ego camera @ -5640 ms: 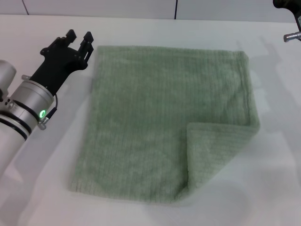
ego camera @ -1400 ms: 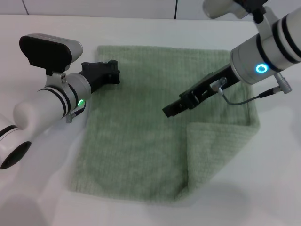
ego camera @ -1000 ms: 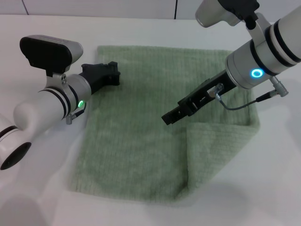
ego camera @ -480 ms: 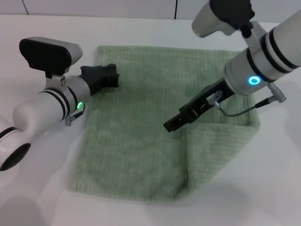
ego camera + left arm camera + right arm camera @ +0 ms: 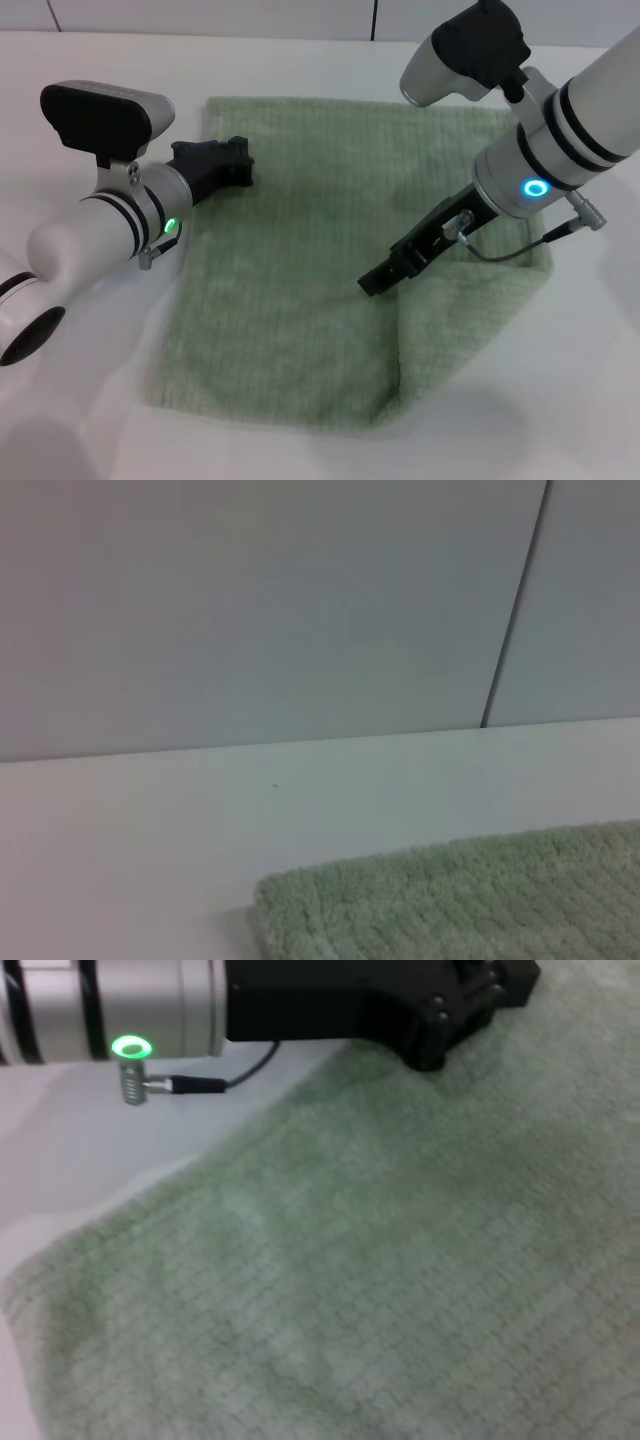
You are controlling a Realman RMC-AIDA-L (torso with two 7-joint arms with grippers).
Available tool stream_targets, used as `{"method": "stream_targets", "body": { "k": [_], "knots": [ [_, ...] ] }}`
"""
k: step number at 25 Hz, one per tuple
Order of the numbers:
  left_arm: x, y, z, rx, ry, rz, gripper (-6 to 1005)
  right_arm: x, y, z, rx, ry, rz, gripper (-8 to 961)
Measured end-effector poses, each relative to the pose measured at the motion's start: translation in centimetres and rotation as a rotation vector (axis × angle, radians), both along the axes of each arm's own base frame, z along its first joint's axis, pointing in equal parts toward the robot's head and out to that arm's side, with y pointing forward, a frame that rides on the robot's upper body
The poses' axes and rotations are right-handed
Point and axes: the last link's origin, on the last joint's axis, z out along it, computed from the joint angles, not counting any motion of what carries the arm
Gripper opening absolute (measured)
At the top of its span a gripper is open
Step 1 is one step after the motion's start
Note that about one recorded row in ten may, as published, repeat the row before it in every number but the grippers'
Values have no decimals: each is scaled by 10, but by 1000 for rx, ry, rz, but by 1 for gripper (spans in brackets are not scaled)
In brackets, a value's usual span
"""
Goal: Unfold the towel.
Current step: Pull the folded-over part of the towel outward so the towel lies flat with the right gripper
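Note:
The pale green towel [image 5: 300,250] lies flat on the white table [image 5: 80,400]. Its front right corner is folded over into a triangular flap [image 5: 470,310]. My left gripper [image 5: 238,163] rests on the towel's left edge near the far left corner. My right gripper [image 5: 374,283] points down at the tip of the folded flap, at or just above the cloth. The left wrist view shows a towel corner [image 5: 450,900] on the table. The right wrist view shows the towel's ribbed surface [image 5: 350,1260] and the left gripper [image 5: 470,1000] beyond it.
Grey wall panels [image 5: 200,15] with a dark seam run along the table's far edge. Bare white tabletop surrounds the towel on the left, front and right.
My right gripper has moved down and toward the front, from off the towel at the far right to the tip of the folded flap. The left arm has moved down onto the towel's left edge.

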Motion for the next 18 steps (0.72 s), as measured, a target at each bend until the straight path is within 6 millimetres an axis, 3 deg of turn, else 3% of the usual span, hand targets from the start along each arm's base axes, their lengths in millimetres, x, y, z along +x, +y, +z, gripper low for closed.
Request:
{"method": "stream_targets", "body": {
  "k": [18],
  "knots": [
    [0, 0, 0, 0, 1, -1, -2, 7, -5, 8, -14, -53, -6, 698]
  ]
}}
